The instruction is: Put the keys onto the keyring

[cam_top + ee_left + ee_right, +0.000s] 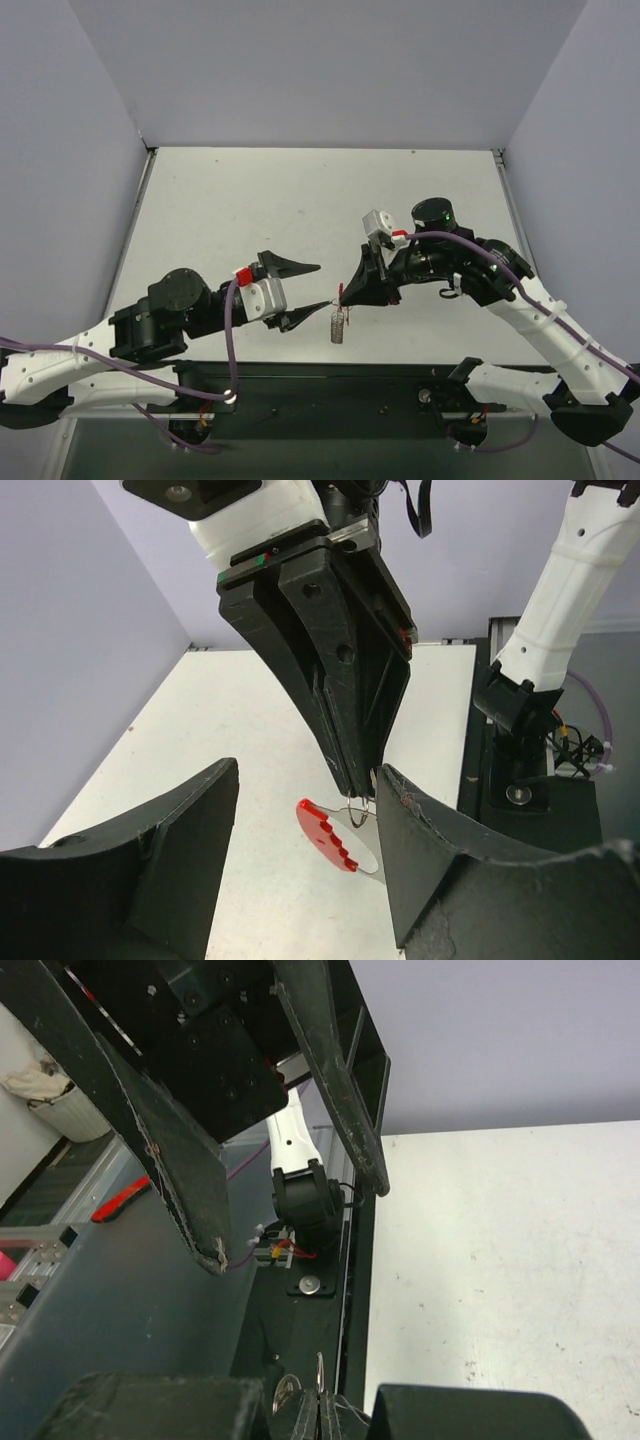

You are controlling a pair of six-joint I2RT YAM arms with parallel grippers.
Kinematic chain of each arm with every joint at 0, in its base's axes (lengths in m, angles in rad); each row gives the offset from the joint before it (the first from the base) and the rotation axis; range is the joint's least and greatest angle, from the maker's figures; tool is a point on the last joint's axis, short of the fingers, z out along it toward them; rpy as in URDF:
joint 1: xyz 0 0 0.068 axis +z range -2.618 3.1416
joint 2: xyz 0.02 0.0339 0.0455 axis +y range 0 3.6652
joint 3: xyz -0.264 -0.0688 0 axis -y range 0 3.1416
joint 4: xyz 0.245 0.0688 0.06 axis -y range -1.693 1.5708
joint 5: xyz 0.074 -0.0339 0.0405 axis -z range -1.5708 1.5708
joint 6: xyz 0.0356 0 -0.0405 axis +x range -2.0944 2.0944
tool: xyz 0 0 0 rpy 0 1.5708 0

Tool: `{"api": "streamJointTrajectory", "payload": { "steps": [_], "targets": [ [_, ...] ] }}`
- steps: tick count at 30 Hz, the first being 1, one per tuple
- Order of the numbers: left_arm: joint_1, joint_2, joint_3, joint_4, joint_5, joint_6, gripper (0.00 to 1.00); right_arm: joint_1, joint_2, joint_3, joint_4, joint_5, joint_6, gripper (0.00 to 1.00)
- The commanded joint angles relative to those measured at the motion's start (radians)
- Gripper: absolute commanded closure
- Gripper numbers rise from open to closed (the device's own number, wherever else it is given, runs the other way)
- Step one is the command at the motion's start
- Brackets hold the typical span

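My right gripper [343,297] is shut, its tips pinching a thin silver ring [362,810]. From that ring hangs the keyring's red curved loop [328,832], well above the table. In the top view a silver piece [340,326] dangles below the same tips. My left gripper [322,287] stands open, one finger [150,870] on either side of the red loop, and touches nothing. In the right wrist view the shut fingertips [322,1410] hold the ring edge-on, with a round silver piece [287,1392] beside them. I cannot pick out the keys as separate things.
The white table [250,210] has grey walls on three sides. A black rail [330,385] with the arm bases runs along the near edge. The right arm's white link [560,580] rises at the right of the left wrist view.
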Motion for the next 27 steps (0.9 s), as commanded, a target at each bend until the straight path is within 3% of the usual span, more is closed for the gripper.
{"api": "streamJointTrajectory", "payload": {
  "steps": [1, 10, 20, 24, 27],
  "targets": [
    [-0.002, 0.055, 0.143, -0.190, -0.023, 0.002, 0.34, 0.011, 0.006, 0.057, -0.047, 0.022, -0.067, 1.00],
    [0.015, 0.294, 0.480, -0.607, 0.027, -0.054, 0.32, 0.043, 0.058, 0.123, -0.168, 0.094, -0.128, 1.00],
    [0.162, 0.419, 0.539, -0.727, 0.326, -0.087, 0.32, 0.065, 0.072, 0.140, -0.219, 0.120, -0.155, 1.00],
    [0.187, 0.437, 0.521, -0.720, 0.352, -0.086, 0.42, 0.072, 0.084, 0.149, -0.242, 0.125, -0.164, 1.00],
    [0.206, 0.448, 0.522, -0.720, 0.392, -0.081, 0.43, 0.076, 0.092, 0.152, -0.254, 0.128, -0.170, 1.00]
  ]
}}
